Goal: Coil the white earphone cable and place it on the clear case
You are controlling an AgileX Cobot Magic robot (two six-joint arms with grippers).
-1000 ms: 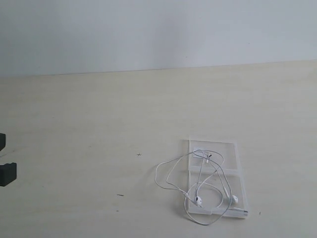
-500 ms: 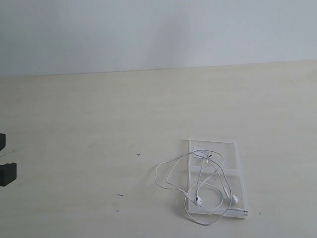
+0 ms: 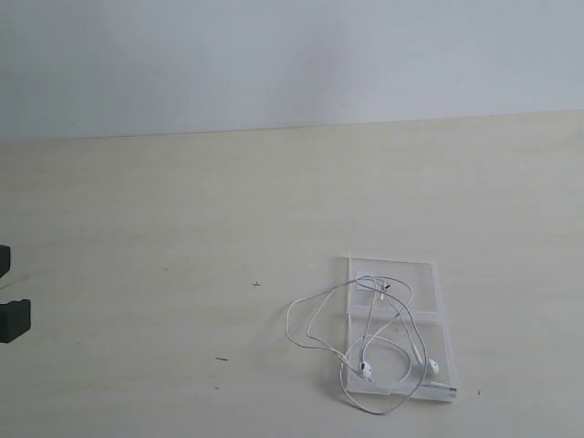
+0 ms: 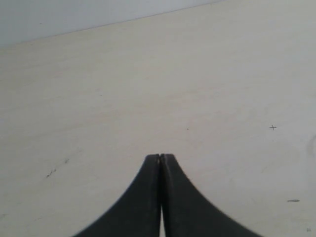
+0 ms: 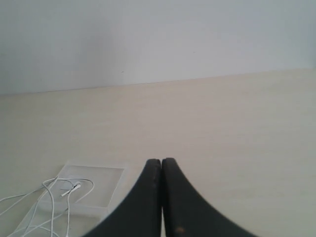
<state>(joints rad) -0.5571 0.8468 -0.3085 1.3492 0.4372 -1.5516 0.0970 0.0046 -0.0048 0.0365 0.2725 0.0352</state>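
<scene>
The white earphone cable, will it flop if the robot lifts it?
Probably: the white earphone cable is very thin and lies in loose loops, so it would likely droop. It looks light. Its loops cross over the clear case, so they may tangle.

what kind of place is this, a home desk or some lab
Probably a lab test bench: a pale tabletop against a plain white wall, with the clear case and the white earphone cable laid out.

Right wrist view's edge cuts off white earphone cable (image 5: 71, 189) and clear case (image 5: 108, 190).
</scene>
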